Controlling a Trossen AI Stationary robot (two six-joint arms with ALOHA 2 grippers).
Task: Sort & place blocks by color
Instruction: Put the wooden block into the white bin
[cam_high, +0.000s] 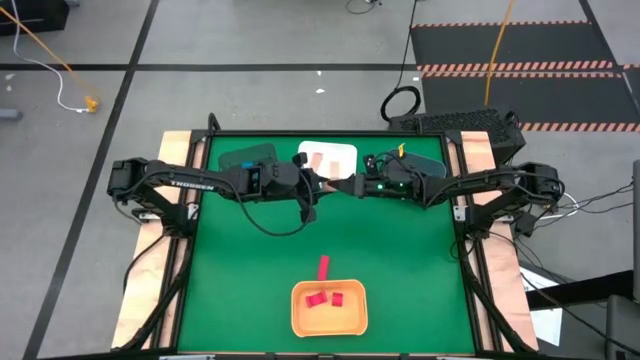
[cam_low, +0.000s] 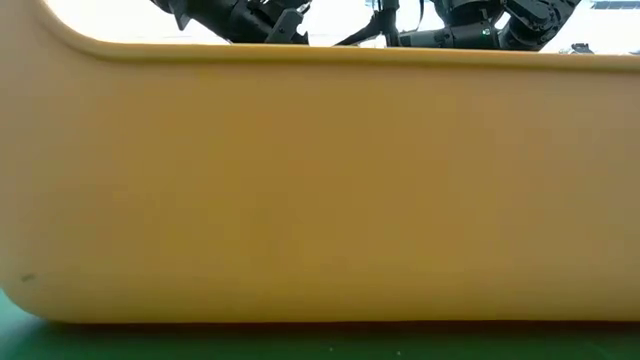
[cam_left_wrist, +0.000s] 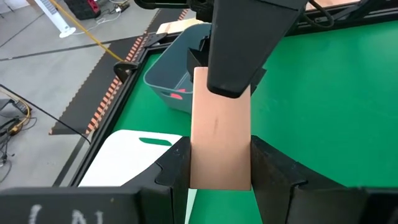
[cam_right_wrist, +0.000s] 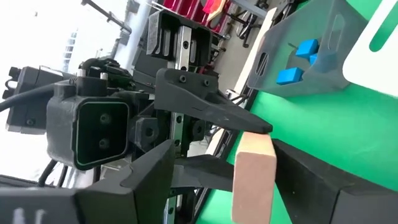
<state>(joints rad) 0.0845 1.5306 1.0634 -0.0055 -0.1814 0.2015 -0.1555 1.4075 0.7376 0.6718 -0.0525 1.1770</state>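
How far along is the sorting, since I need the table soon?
Done: two red blocks in the orange bin, blue blocks in the grey bin. In hand: tan block in the left tool, right tool meeting it. Left: red bar on the table.

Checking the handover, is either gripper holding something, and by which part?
The left gripper holds a tan block by its lower end. The right gripper is at the other end, its hold unclear.

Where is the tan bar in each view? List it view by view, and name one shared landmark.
High view: tan bar at the table's far middle, where the two arms meet.
Low view: not in it; an orange bin fills the picture.
Left wrist view: centre, clamped in the left gripper.
Right wrist view: low centre.
Shared landmark: white board beside the bar, except in the low view.
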